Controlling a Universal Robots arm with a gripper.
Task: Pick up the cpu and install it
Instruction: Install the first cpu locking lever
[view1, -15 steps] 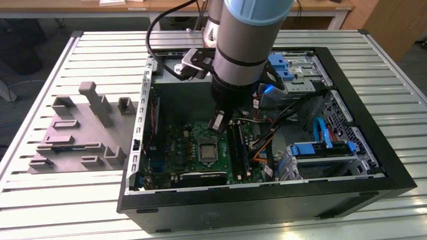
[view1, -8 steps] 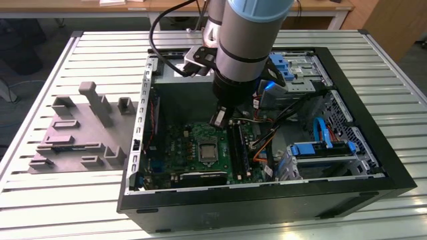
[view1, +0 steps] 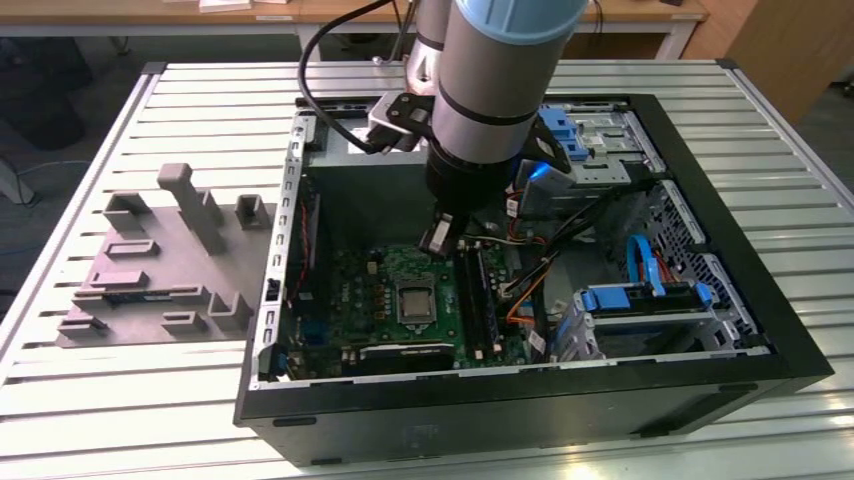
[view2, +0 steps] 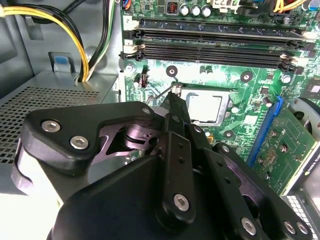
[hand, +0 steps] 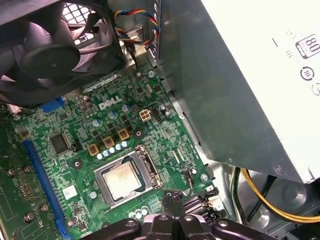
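Note:
The cpu (view1: 416, 303) is a small square chip with a silver-grey top. It lies flat in its socket on the green motherboard (view1: 360, 290) inside the open computer case. Both wrist views show the cpu (view2: 205, 107) (hand: 122, 181) framed by the socket's metal bracket. My gripper (view1: 438, 240) hangs inside the case, just above the board and beside the socket's corner. Its fingers (view2: 172, 100) are pressed together with nothing between them, and their tips reach toward the thin wire lever (view2: 162, 91) at the socket's edge. The gripper (hand: 173, 197) is apart from the chip.
A grey moulded tray (view1: 160, 260) with upright blocks lies on the slatted table at the exterior view's left. Memory slots (view2: 215, 42), yellow and black cables (view2: 85, 40), a fan (hand: 55, 45), the power supply (hand: 240, 85) and blue drive brackets (view1: 641, 300) crowd the case.

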